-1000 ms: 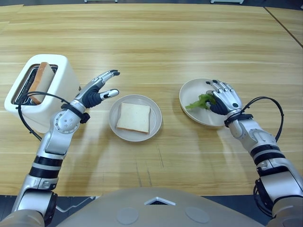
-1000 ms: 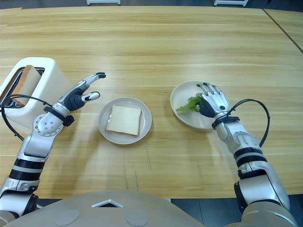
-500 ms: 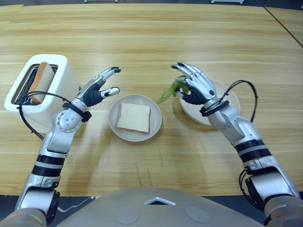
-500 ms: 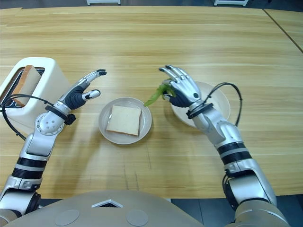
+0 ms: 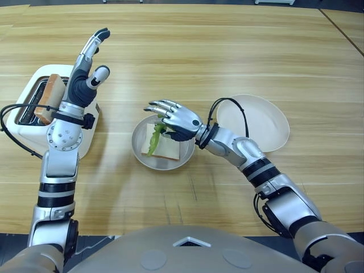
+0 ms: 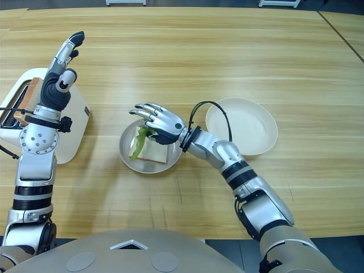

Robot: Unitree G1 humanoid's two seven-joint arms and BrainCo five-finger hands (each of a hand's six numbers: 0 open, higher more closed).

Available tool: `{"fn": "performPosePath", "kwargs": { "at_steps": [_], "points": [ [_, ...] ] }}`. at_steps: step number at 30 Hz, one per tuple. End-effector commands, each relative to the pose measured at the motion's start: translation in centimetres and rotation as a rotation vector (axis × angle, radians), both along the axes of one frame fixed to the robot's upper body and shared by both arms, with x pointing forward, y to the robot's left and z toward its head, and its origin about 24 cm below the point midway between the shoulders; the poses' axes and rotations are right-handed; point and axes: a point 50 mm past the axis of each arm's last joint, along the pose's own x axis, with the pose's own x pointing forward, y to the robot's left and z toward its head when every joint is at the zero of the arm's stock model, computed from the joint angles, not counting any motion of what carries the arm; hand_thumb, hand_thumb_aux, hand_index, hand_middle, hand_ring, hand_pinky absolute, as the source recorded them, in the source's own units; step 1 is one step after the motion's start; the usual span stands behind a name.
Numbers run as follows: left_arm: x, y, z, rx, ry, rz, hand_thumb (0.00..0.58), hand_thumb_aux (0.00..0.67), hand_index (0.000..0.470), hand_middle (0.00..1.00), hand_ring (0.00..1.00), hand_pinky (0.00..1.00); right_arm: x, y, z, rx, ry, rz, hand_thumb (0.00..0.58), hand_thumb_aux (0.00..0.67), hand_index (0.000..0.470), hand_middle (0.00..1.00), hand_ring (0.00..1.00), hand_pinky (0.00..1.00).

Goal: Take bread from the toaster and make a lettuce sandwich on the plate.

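Green lettuce leaf (image 5: 153,140) hangs from the right hand (image 5: 173,118), pinched under its curled fingers, low over the plate (image 5: 139,154). The leaf falls along the left edge of the bread slice (image 5: 170,149) lying there; whether it touches cannot be told.

Step in hand, as judged: laying the lettuce on the bread. To do it well, shift the hand slightly toward the slice's middle and lower it until the leaf rests flat. Then let go and lift straight up, so that the leaf is not dragged off.

The left hand (image 5: 85,79) is raised above the toaster (image 5: 23,128), fingers extended, holding nothing.

Count: two slices, the bread slice on the plate and a toast slice (image 5: 50,98) standing in the toaster; one lettuce leaf; one toaster; one plate; one empty bowl (image 5: 256,122) on the wooden tabletop (image 5: 227,45).
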Motion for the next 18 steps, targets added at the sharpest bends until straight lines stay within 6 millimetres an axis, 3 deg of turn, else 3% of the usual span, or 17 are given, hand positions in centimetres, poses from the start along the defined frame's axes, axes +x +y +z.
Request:
{"fn": "performPosePath", "kwargs": {
  "at_steps": [1,8,13,18],
  "points": [
    [-0.2,-0.4,-0.2,-0.015,0.0,-0.017,0.0,0.0,0.0,0.0,0.0,0.0,1.1,1.0,1.2,0.081,-0.124,-0.016,0.58,0.67,0.47,0.0,0.0,0.0],
    [-0.3,-0.8,-0.3,-0.02,-0.005,-0.035,0.0,0.0,0.0,0.0,0.0,0.0,1.2,3.4,-1.2,0.12,-0.167,-0.007,0.58,0.67,0.47,0.0,0.0,0.0],
    [-0.4,-0.9,-0.4,-0.019,-0.004,-0.04,0.0,0.0,0.0,0.0,0.0,0.0,1.2,2.8,-4.3,0.018,-0.113,-0.027,0.58,0.67,0.47,0.0,0.0,0.0],
    [-0.3,-0.8,-0.5,-0.015,0.002,-0.037,0.0,0.0,0.0,0.0,0.0,0.0,1.3,1.5,-4.4,0.027,-0.12,-0.046,0.58,0.67,0.47,0.0,0.0,0.0]
  ]
}}
